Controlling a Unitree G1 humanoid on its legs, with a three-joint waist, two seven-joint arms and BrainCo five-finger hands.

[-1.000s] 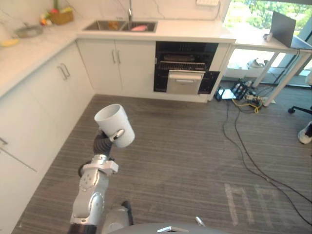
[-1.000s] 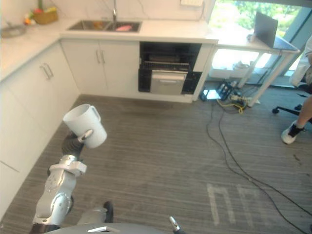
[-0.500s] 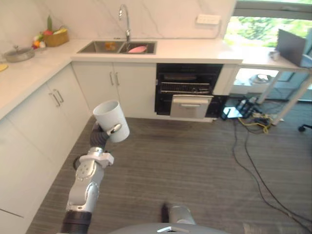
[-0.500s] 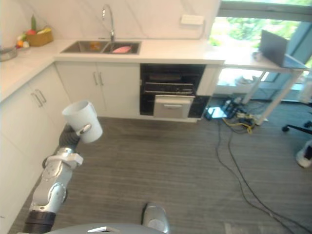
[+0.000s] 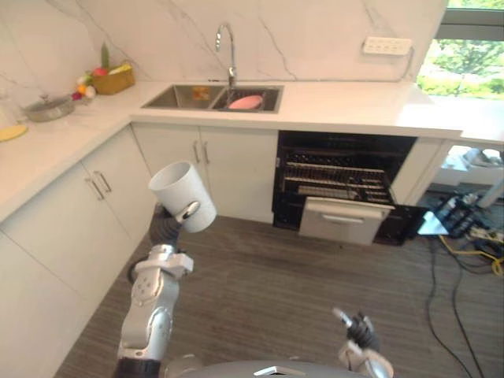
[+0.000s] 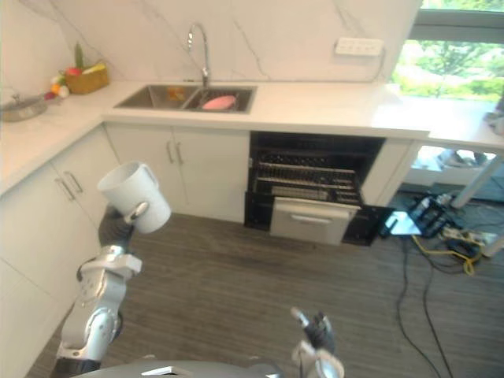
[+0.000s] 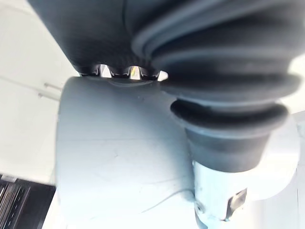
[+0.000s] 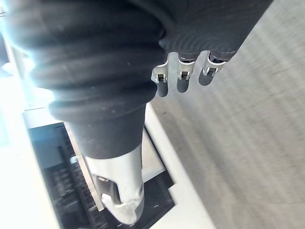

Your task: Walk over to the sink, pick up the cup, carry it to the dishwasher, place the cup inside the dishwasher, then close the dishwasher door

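Now, cup: we see the plain white cylindrical cup (image 5: 183, 195) raised in the air over the grey striped floor (image 5: 268, 283), tilted with its mouth up and toward the cabinets, well short of the dishwasher.
Left hand: the left hand (image 5: 187, 210) is clamped round the cup, thumb on the near side of the wall; in its wrist view the fingertips (image 7: 132, 72) press against the cup's body.
Right hand: the right hand (image 5: 356, 335) hangs low at the near edge of the eye views, fingers (image 8: 183, 76) loose and apart, holding nothing.
Dishwasher: the black built-in dishwasher (image 5: 346, 177) sits under the white stone counter (image 5: 346, 106), its dark inside and wire racks exposed, a silver front panel (image 5: 340, 220) standing out at the bottom.
Sink: the steel double sink (image 5: 189, 96) lies left of the dishwasher, below a curved chrome tap (image 5: 228, 47), with a pink thing (image 5: 246, 101) in one basin.
Change: against half a second ago the whole picture has shifted, so the camera has moved; counter and dishwasher look closer and sit further right. We find the cup in the same grip as before, and the right hand has newly come into the eye views.
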